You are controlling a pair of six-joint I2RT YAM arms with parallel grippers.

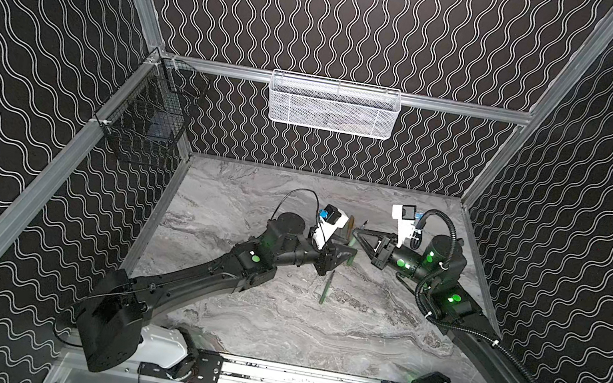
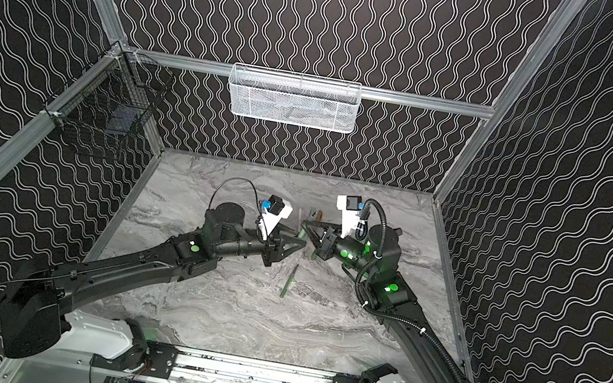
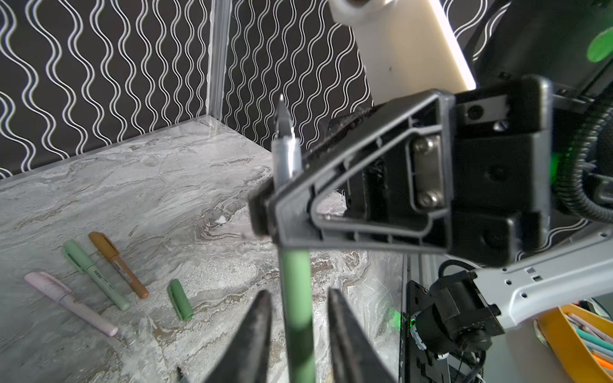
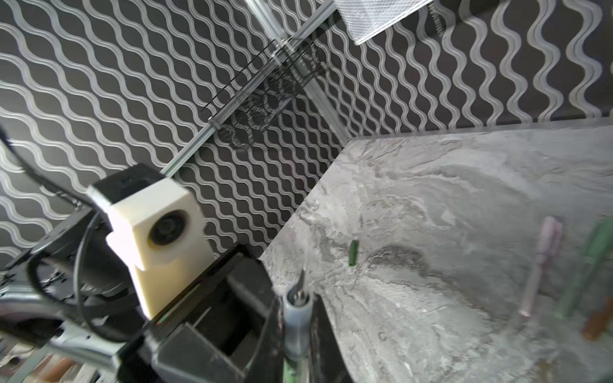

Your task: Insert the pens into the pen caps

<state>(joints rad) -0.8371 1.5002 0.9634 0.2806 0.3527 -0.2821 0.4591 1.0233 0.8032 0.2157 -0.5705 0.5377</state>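
Left wrist view: three capped pens [image 3: 96, 275], one loose cap [image 3: 180, 299]; right fingers [image 3: 331, 212] grip one pen [image 3: 296, 288]; left fingers [image 3: 252, 338] parted

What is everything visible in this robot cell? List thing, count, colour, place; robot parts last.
capped pens: three, pink pen, pale green pen, orange-brown pen, side by side on table.
loose cap: one, green, on table beside them.
lying pen: one, dark green, mid-table.
held pen: one, green, tip bare, gripped above table.
mesh basket: one, white, back wall.
wire basket: one, black, left wall.
bin: one, yellow, beyond table's front rail.
left end effector: one, black, open astride held pen.
right end effector: one, black, shut on held pen.
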